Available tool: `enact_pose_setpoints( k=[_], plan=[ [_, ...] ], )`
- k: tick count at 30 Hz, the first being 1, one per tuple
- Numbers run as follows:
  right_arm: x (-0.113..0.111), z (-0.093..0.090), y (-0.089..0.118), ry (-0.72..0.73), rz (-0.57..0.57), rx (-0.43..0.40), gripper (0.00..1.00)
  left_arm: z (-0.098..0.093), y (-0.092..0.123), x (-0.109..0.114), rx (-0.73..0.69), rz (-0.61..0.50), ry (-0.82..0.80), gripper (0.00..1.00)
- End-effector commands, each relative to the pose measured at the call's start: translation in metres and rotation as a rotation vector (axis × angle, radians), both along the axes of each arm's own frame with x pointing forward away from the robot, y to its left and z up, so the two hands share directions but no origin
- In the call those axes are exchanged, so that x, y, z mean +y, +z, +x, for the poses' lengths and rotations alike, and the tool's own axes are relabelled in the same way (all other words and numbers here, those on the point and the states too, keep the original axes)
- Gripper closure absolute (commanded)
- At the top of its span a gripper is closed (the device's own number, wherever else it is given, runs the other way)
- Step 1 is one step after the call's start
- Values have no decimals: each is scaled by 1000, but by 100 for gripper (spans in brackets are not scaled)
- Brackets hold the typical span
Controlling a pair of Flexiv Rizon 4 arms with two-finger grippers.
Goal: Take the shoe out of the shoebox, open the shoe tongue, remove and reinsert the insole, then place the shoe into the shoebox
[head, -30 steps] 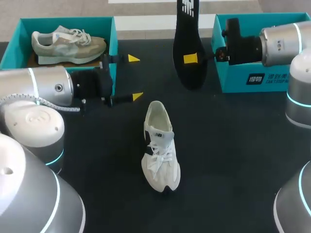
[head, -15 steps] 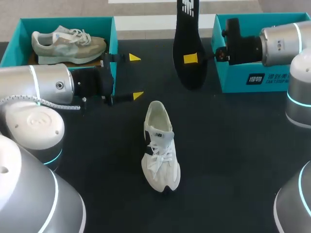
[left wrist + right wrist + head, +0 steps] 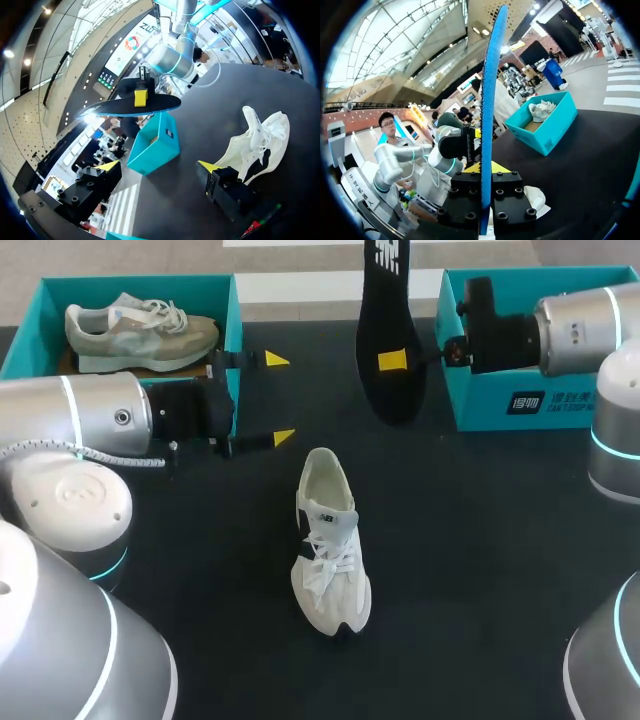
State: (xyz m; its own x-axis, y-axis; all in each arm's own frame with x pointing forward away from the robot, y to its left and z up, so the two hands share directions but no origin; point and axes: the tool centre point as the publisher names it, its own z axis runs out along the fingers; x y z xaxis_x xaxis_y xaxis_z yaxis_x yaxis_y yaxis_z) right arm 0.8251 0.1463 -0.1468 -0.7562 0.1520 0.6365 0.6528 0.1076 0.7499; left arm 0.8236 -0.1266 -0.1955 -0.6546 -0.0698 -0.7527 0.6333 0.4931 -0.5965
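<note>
1. The dark table carried two teal boxes. The left shoebox held a second shoe, and the right shoebox sat by the right arm.
2. The white shoe stood upright mid-table, well apart from both boxes, with its toe toward the robot.
3. The black insole hung with its broad face toward the head camera between the boxes, pinched near its middle by the right gripper.
4. The left gripper hovered beside the left shoebox with its fingers spread, holding nothing.
5. Reinsertion would likely go best with the insole's toe end angled down into the shoe's opening while the left gripper steadied the heel or held back the tongue.
</note>
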Motion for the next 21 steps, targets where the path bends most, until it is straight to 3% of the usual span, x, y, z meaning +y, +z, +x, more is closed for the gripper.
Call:
enact_pose_setpoints(
  k=[1, 9, 17, 21],
  plan=[
    [5, 0, -8, -13, 32, -25, 100, -2, -3, 5, 82, 24, -4, 0],
    [31, 6, -25, 18, 50, -100, 100, -10, -34, 28, 268, 66, 28, 0],
    [48, 5, -44, 72, 67, -95, 100, -20, -72, 33, 387, 114, 38, 0],
    [48, 5, -44, 72, 67, -95, 100, -23, -90, 34, 435, 127, 51, 0]
  ],
)
